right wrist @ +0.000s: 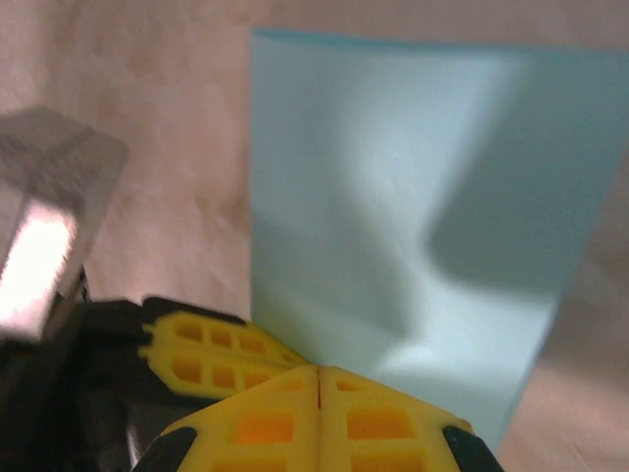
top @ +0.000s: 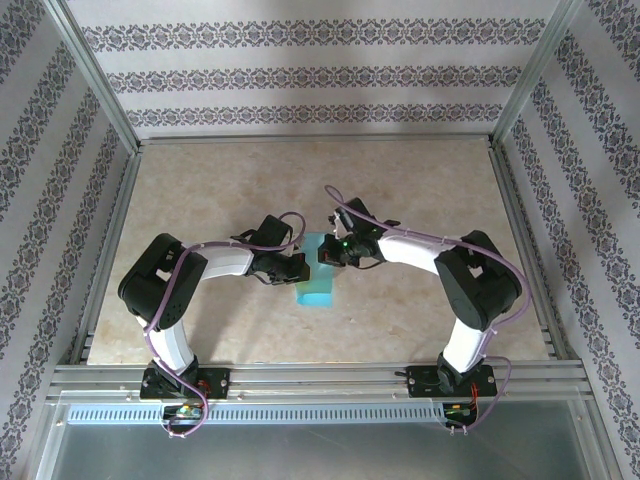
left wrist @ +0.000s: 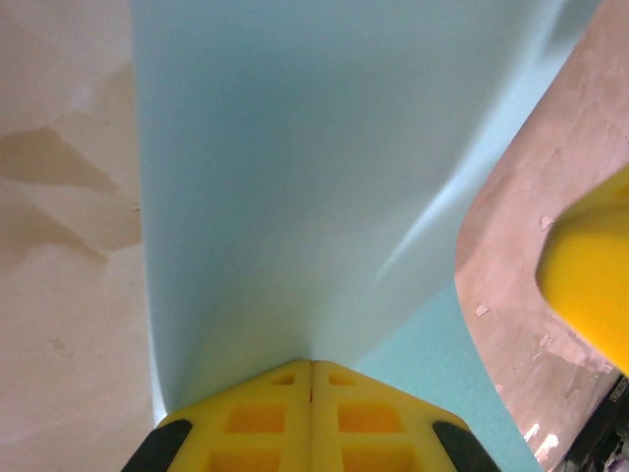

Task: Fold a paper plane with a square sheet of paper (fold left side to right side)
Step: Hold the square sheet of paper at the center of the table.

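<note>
Square sheet of paper [top: 316, 285] sits mid-bench, about halfway between the left and right edges of the bench [top: 200, 200] and a bit nearer the front edge than the back. From above it reads as a narrow teal strip running front to back, and its far end rises between the two grippers.

Left gripper [top: 300, 268] comes in from the left, jaws closed together on the paper's left side. In the left wrist view the left gripper [left wrist: 312, 366] has its yellow tips pressed flat together, and the paper [left wrist: 295, 177] fans out and away from right at the tips. It is curved, not flat, over the beige bench [left wrist: 59, 295].

Right gripper [top: 333, 255] comes in from the right, touching the paper's far right part. In the right wrist view the right gripper [right wrist: 319, 372] is also pinched closed, with the sheet [right wrist: 393, 177] starting at its tips and spreading outward, one soft bend across it. Yellow fingers [right wrist: 211, 354] of the left gripper sit just beside it, on the left.

Both grippers are close together at the same end of the sheet. Near end lies on the bench.
</note>
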